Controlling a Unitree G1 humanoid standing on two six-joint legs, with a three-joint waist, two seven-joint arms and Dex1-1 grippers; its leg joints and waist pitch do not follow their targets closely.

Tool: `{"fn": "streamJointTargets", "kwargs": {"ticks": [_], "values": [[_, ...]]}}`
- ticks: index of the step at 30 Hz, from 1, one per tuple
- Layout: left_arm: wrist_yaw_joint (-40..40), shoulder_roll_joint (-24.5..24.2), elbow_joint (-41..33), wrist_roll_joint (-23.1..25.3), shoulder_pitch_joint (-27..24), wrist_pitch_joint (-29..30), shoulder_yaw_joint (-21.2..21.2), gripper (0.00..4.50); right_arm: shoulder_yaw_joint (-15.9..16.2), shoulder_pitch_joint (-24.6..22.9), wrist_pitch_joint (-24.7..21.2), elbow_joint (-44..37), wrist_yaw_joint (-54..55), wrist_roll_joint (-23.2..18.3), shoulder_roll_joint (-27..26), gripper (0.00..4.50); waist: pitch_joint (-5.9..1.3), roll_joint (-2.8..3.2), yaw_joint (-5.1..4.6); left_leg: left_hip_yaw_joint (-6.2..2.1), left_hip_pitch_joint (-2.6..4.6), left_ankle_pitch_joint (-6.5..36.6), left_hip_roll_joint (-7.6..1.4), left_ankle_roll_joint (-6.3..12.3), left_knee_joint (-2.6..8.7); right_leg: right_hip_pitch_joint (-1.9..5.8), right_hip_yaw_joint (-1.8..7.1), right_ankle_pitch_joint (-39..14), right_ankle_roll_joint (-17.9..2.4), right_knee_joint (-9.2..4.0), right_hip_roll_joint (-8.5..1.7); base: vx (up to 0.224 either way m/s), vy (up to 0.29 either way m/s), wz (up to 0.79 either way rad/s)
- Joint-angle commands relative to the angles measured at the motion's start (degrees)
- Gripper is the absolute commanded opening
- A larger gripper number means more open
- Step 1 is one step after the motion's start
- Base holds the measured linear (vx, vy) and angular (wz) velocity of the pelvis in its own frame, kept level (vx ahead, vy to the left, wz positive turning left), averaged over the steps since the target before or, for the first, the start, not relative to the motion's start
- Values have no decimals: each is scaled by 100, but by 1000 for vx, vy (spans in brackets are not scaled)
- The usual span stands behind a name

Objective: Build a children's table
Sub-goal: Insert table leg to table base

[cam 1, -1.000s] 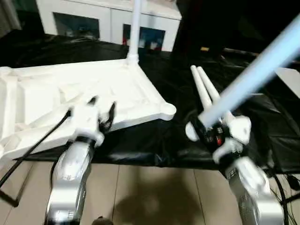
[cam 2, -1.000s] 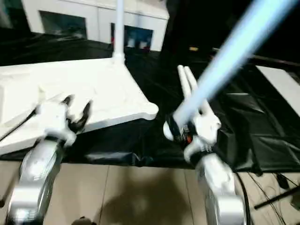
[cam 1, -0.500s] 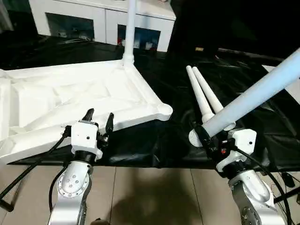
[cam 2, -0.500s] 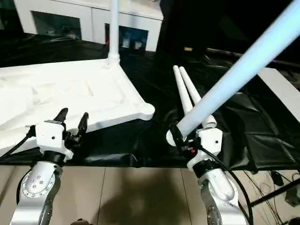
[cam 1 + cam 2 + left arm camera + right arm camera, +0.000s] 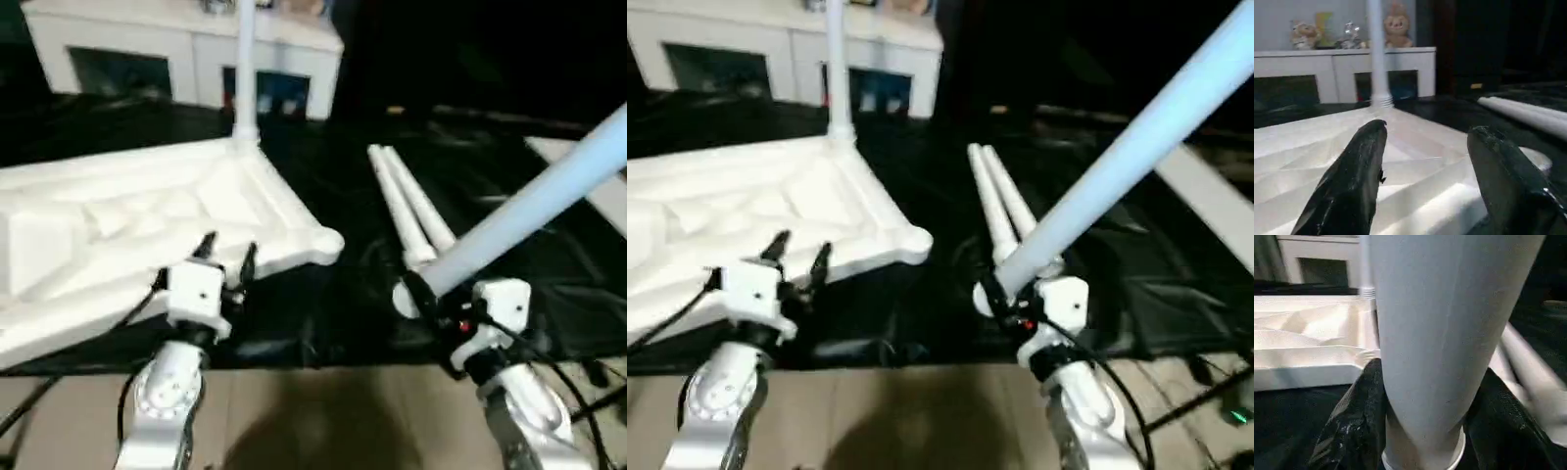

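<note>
The children's table top (image 5: 147, 211) lies underside up on the black-draped work table, with one white leg (image 5: 244, 69) standing upright in its far corner socket. Its near right corner socket (image 5: 323, 242) holds no leg. My left gripper (image 5: 226, 257) hovers open at the top's near edge, with nothing between its fingers (image 5: 1356, 181). My right gripper (image 5: 436, 299) is shut on the lower end of a long white leg (image 5: 534, 201) that slants up to the right; in the right wrist view that leg (image 5: 1444, 323) sits between the black fingers (image 5: 1359, 421). Two more legs (image 5: 407, 201) lie side by side on the cloth.
A white cabinet (image 5: 186, 49) with glass doors stands behind the work table, with toys on top (image 5: 1396, 29). The black cloth (image 5: 323, 313) hangs over the table's near edge above a tan floor (image 5: 323, 421). A white board (image 5: 1215, 196) lies at far right.
The whole picture has shifted as the camera moved. Both grippers keep their state; the right one still holds the slanted leg, the left one stays open by the top's edge.
</note>
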State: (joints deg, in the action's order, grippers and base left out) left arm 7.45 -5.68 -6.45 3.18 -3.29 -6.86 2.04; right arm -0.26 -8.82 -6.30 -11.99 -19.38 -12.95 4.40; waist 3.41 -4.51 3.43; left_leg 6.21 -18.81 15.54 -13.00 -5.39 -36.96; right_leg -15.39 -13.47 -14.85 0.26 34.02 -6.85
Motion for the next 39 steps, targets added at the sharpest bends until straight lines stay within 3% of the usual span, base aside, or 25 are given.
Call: {"fn": "streamJointTargets", "kwargs": {"ticks": [1,4,9,11,12,13,14,15,16,17,19,20,21,22,23,25,27,28,29,30,33,34,36,37,39], "values": [[47,7,-44,0,39,-11,9,297,-88,57,-45,-22,32,-49,33,185,-219,115,-52,-17,42,1985,-159,71,669,57,417,-2941,-314,-594,-187,129,12,23],[44,-5,-44,-11,40,-7,1,297,-57,58,13,4,30,21,74,185,-295,190,-121,-79,437,1914,-271,404,849,-210,662,-1013,-1034,-217,7,159,23,11],[3,-28,-57,-30,24,-7,-18,297,61,26,83,2,-46,71,147,185,-537,-66,17,178,-50,-1361,387,1804,376,405,1032,1847,-820,-122,127,165,26,7],[-19,-33,-73,-22,11,-4,-28,297,179,23,-50,4,-107,156,222,185,-542,-39,-29,44,233,-1862,357,2034,374,242,990,2272,-727,55,351,132,-3,21],[-23,-31,-83,-25,4,1,-35,297,283,19,10,-15,-142,283,280,185,-525,-129,11,-261,53,-2608,556,2944,237,383,783,2438,-253,87,497,152,-36,22],[-26,-23,-87,-24,1,6,-39,297,351,19,72,-30,-165,360,313,185,-452,-35,112,-134,-430,-2377,897,3076,71,796,871,2754,393,-189,310,123,-35,39],[-30,-18,-91,-23,-7,4,-45,297,346,17,86,-38,-175,304,277,185,-419,-7,151,-167,-529,-2116,838,2960,45,869,856,2651,688,-246,186,117,7,79],[-30,-18,-97,-24,-15,2,-46,297,322,14,80,-36,-180,248,250,185,-397,77,112,-393,-84,-1935,643,2806,171,646,650,2256,984,-134,352,117,7,79],[-32,-19,-111,-22,-34,1,-47,297,228,9,-27,-23,-177,33,167,185,-508,201,-136,-733,1013,-2156,127,2845,214,-314,630,1072,798,393,465,242,-91,54],[-31,-21,-122,-25,-49,0,-46,297,190,11,-39,-11,-135,33,168,185,-485,82,-337,-1339,1276,-3712,-530,3727,483,-881,838,-1018,601,852,200,189,-180,-9],[-26,-25,-126,-30,-58,3,-38,297,162,18,-15,9,-79,80,196,185,-428,-75,-206,-829,847,-3107,-197,3263,583,-943,1087,-189,350,785,96,116,-162,-15],[-23,-26,-125,-30,-57,7,-33,297,154,19,-12,15,-77,71,196,185,-291,-204,-80,-278,608,-1618,307,2457,590,-748,1262,627,-37,98,101,55,-108,1],[-11,-34,-121,-39,-60,6,-21,297,118,23,-15,28,-49,43,194,185,-199,-417,156,23,156,13,915,1785,24,-84,2031,-884,141,-477,-311,55,-108,1],[-1,-34,-116,-54,-58,6,-11,297,92,31,-18,38,-41,15,196,185,-303,-471,213,-63,14,395,882,1499,-281,214,2296,-1468,-13,-583,-532,82,-69,5],[5,-35,-111,-53,-54,8,-2,297,74,38,-19,40,-34,11,200,185,-252,-435,277,-231,-133,194,628,810,-522,290,2205,-2126,-338,-552,-708,73,-48,-6],[12,-35,-100,-52,-41,14,15,297,55,47,-17,49,-20,8,207,185,-171,-371,266,-215,-170,-320,577,401,-366,231,1873,-1844,-769,-592,-541,62,-34,-5],[22,-34,-85,-60,-19,15,21,297,50,44,-21,37,-4,5,212,185,-93,-7,239,-123,24,-290,230,529,353,114,1328,-2522,-1219,-781,-303,69,13,7],[32,-31,-79,-62,-12,16,13,297,43,44,-31,26,-5,9,203,185,-39,101,43,-264,-71,1148,21,503,805,166,1028,-2646,-988,-538,98,73,76,1],[40,-26,-70,-57,2,20,6,297,34,47,-44,14,-4,7,201,185,-154,186,51,-392,204,1715,-143,566,868,35,994,-2322,-914,-352,217,35,60,-6],[46,-27,-63,-52,15,23,-1,297,34,44,-47,2,6,3,204,185,-344,267,-99,-791,677,1820,-371,1091,931,-286,928,-1028,-767,234,270,133,61,5],[213,-104,-83,-140,57,57,74,297,-7,53,-43,-35,9,-34,211,185,-409,110,-247,-856,698,246,-240,2865,758,-790,992,-118,138,604,209,149,7,0],[385,-188,-109,-200,91,93,143,297,-41,61,-53,-62,12,-68,206,185,-432,-42,-288,-683,505,-1034,-26,3032,585,-786,1229,486,139,260,33,70,-34,-14],[887,-376,-139,-468,188,206,291,297,-104,104,-95,-108,2,-119,241,185,-380,-252,-21,-172,-236,-1044,534,1903,207,-214,1773,1118,253,-246,-500,26,-77,-3],[1028,-436,-132,-524,225,209,328,297,-124,121,-111,-122,-9,-139,258,185,-429,-320,-16,-220,-330,-999,457,1519,236,-92,1803,1361,202,-210,-578,25,-80,0],[1441,-602,-106,-668,327,247,431,297,-179,174,-164,-158,-35,-201,315,185,-445,-303,-36,-190,-130,-1467,363,694,425,-206,1500,2984,-15,16,-129,30,-58,-2]]}}
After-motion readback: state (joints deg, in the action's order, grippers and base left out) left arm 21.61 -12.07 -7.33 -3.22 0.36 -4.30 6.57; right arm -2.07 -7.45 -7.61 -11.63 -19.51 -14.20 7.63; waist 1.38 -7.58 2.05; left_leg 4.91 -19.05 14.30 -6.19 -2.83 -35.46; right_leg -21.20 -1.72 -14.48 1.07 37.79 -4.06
